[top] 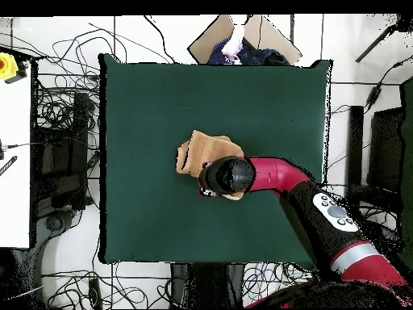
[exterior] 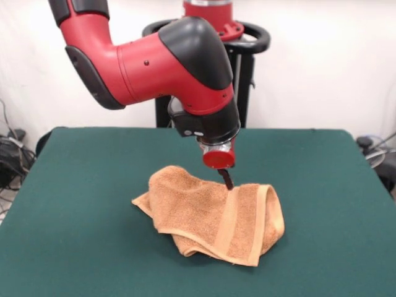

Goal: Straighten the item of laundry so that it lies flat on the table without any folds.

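Note:
The orange-tan towel (exterior: 207, 216) lies crumpled and folded over near the middle of the dark green table (exterior: 74, 185). One woven band runs down its right part. My gripper (exterior: 228, 180) hangs straight down from the red arm (exterior: 154, 62), and its dark fingers are closed together on a raised fold at the towel's top edge. In the overhead view the arm's end (top: 228, 175) covers the gripper and part of the towel (top: 196, 153), which shows on the table (top: 145, 105) just left of it. No white tag shows.
The robot's pedestal (exterior: 242, 68) stands behind the table's far edge. In the overhead view a cardboard box (top: 242, 36) sits beyond the table's top edge, cables (top: 64, 121) lie on the floor at left, and a white bench (top: 14, 161) stands at far left.

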Robot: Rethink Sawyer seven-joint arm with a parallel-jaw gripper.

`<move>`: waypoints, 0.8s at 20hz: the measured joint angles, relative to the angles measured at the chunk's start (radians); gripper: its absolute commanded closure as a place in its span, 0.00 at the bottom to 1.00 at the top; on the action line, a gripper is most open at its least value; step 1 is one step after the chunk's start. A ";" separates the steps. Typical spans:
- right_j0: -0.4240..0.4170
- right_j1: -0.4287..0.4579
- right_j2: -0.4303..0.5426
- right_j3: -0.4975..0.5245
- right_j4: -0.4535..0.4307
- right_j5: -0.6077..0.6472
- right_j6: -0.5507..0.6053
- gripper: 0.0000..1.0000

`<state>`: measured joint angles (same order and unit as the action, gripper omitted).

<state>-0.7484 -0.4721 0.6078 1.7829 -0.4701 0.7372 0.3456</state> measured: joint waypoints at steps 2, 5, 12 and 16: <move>0.000 0.000 0.000 0.000 0.000 0.012 0.000 0.00; 0.000 -0.002 0.000 0.000 0.000 0.016 0.000 0.00; -0.001 -0.031 0.000 0.012 -0.001 0.016 0.000 0.00; -0.002 -0.050 -0.003 0.032 -0.014 0.016 0.000 0.00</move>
<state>-0.7502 -0.5222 0.6044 1.8144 -0.4843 0.7533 0.3456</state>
